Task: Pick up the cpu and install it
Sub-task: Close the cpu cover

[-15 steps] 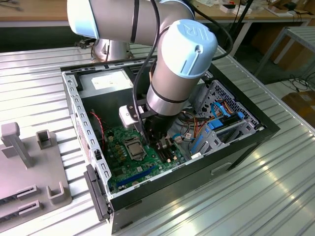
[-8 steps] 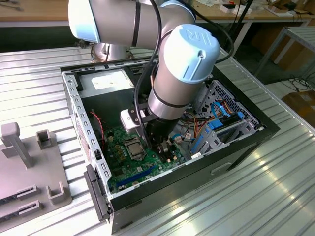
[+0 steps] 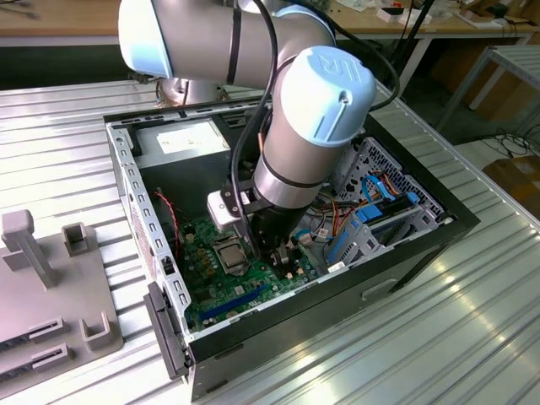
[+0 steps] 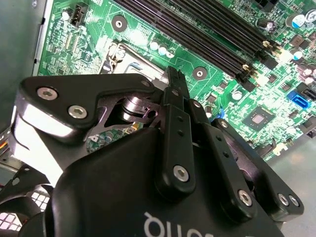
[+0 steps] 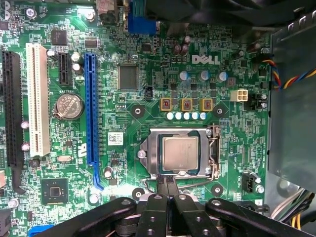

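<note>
**CPU seated in socket; jaws closed and empty beside it**

I see the arm [image 3: 291, 126] reaching down into the open PC case [image 3: 405, 253], which lies on the ribbed metal worktop [image 3: 472, 337]. In the exterior view the gripper [image 3: 274, 245] hangs over the motherboard [image 3: 219, 291], just to the exterior view's right of the socket [image 3: 229, 253].

In the first wrist view the cpu [image 5: 180, 152] lies flat inside the socket frame [image 5: 178, 132], silver top facing up, with the metal lever [image 5: 216, 150] running along one side. The gripper [image 5: 166, 190] sits at the socket's edge. I see the jaws pressed together with nothing between them; the fingertips [image 5: 162, 183] reach the frame's rim but are off the cpu.

In the second wrist view the gripper [image 4: 177, 84] shows the same narrow, empty state, with the memory slots [image 4: 197, 24] on the board beyond it.

A grey fixture tray [image 3: 51, 287] rests on the worktop at the exterior view's left, well apart from the case.
</note>
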Controlling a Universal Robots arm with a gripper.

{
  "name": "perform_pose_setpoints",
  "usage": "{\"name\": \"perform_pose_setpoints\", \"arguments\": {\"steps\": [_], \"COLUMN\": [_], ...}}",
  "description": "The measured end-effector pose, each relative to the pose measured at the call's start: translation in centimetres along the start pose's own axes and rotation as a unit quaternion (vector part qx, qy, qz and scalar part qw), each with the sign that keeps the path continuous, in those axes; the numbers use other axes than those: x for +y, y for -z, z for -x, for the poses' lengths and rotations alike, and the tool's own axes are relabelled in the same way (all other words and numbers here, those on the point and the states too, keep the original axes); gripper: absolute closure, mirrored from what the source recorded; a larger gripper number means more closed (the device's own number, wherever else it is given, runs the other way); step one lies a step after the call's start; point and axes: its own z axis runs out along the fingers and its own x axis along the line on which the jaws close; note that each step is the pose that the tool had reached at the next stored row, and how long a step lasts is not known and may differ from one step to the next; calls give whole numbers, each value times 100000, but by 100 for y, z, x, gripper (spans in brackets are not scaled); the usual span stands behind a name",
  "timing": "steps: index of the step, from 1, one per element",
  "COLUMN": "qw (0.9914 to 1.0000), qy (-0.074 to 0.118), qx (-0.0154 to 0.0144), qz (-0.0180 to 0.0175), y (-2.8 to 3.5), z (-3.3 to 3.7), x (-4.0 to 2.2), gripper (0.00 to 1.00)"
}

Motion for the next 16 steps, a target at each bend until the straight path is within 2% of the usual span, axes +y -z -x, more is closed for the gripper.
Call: {"name": "perform_pose_setpoints", "arguments": {"steps": [7, 8, 9, 16], "qw": [100000, 100000, 100000, 100000], "qy": [-5, 2, 7, 0], "qx": [3, -5, 9, 5], "qz": [1, -3, 4, -1], "y": [-7, -40, -56, -103], "z": [-1, -14, -67, -72], "x": [-13, -17, -26, -49], "gripper": [89, 89, 89, 89]}}
